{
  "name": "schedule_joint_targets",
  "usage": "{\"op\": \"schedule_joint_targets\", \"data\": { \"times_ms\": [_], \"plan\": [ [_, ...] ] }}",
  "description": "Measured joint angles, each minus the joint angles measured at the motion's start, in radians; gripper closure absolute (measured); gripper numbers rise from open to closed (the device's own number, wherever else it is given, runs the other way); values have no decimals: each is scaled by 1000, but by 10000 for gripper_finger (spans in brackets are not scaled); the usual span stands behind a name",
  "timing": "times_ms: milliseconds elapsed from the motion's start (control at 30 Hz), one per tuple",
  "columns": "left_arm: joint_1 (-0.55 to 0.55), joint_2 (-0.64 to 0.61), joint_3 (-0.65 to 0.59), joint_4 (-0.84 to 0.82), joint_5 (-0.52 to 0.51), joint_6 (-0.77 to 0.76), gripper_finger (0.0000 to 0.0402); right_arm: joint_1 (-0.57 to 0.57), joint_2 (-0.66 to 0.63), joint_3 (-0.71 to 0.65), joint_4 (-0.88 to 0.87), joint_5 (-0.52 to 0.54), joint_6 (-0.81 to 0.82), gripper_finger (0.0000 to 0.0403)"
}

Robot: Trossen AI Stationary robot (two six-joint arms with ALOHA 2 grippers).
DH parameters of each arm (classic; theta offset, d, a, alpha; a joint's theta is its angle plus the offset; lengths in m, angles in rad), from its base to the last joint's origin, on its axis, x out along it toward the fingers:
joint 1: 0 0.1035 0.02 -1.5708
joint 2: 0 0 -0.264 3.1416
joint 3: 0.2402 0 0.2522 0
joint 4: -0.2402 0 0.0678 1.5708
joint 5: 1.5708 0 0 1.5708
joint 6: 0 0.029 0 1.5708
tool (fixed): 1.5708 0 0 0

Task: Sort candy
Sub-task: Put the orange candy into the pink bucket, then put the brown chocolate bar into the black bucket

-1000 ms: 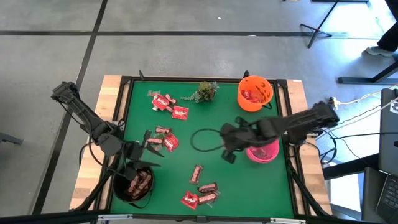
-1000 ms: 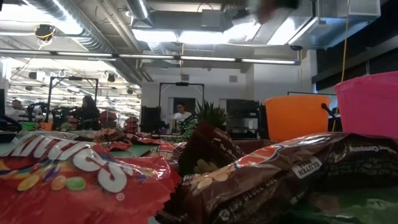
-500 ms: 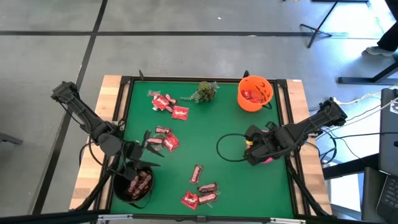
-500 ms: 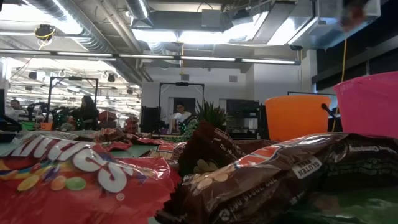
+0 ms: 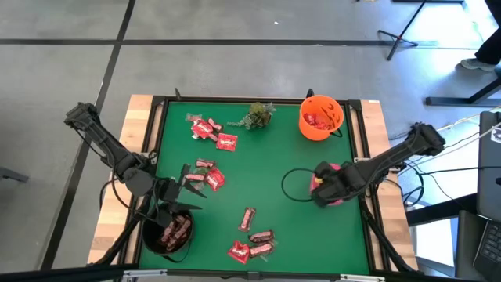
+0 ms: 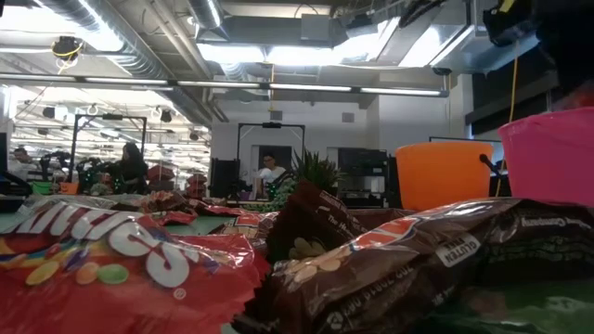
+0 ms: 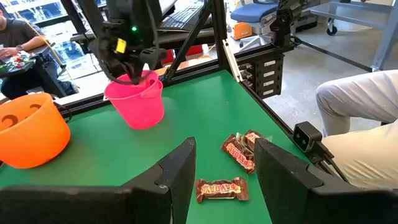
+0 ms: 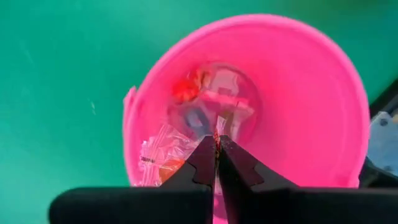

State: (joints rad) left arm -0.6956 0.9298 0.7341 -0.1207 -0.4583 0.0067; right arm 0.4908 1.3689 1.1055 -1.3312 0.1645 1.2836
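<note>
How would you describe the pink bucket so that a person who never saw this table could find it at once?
Look at the green table from above and go to its right edge, where the right arm reaches in. The pink bucket stands there, directly under the right gripper, nearer the front than the orange bucket. It alone is pink and holds clear-wrapped sweets.

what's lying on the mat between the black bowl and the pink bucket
In the high view, between the round black bowl and the pink plastic bucket lie a dark brown-red candy bar and a small cluster of red and brown packets; otherwise bare green mat.
</note>
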Motion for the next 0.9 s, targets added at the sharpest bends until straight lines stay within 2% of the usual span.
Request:
{"op": "schedule_joint_targets", "data": {
  "times_ms": [167,333,667,767,900],
  "plan": [
    [0,0,0,1,0,0,249,0,-119,-76,12,49,116,390],
    [0,0,0,1,0,0,249,0,-169,-105,24,78,183,382],
    [0,0,0,0,0,1,249,0,-168,-105,45,74,184,254],
    [0,0,0,1,0,3,249,0,-168,-105,59,71,184,233],
    [0,0,0,1,0,3,249,0,-168,-105,114,78,182,227]
  ]
}}
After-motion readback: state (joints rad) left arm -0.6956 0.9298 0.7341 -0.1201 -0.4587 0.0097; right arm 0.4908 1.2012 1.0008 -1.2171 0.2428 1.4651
